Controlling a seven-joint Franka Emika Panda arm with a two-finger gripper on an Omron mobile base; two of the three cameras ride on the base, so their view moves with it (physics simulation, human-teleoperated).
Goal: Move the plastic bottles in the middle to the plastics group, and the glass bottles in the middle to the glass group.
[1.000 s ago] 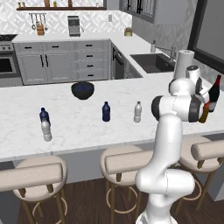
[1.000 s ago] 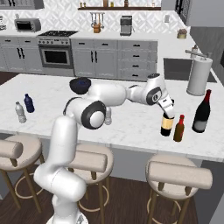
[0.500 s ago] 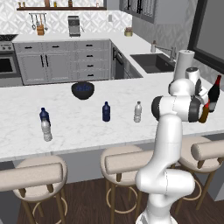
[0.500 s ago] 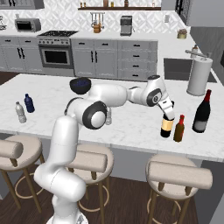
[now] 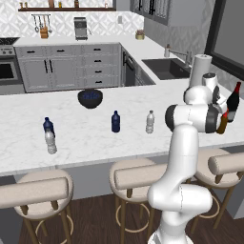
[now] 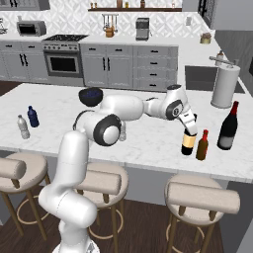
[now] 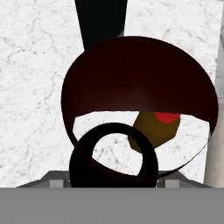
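The arm reached across the worktop (image 6: 148, 143) to its right end, and the gripper (image 6: 189, 127) sat over the neck of the black-necked wine bottle (image 6: 188, 141). That bottle stood upright near the front edge, just beside the amber bottle (image 6: 202, 146), with the red-necked bottle (image 6: 229, 127) a little further right. From the left base camera, the amber bottle (image 5: 223, 122) and red-necked bottle (image 5: 233, 96) showed past the arm's elbow, while the black-necked one was hidden behind the arm.

Whether the jaws were closed on the neck or open around it could not be told: in the right base view they were too small to read. Through the hand camera, the wine bottle (image 7: 135, 87) appeared from straight above as a dark round shoulder with its black mouth ring low in the picture, and the amber bottle (image 7: 153, 131) with its red cap lay beyond it.

The blue bottle (image 5: 115, 121) and the clear bottle (image 5: 150, 122) stood upright in the middle of the worktop, near each other but apart. At the left end stood another blue bottle (image 5: 47, 126) and a clear one (image 5: 50, 142), just beside each other. A dark bowl (image 5: 90, 98) sat further back, and a paper towel roll (image 6: 223, 85) stood by the sink (image 5: 164, 68).
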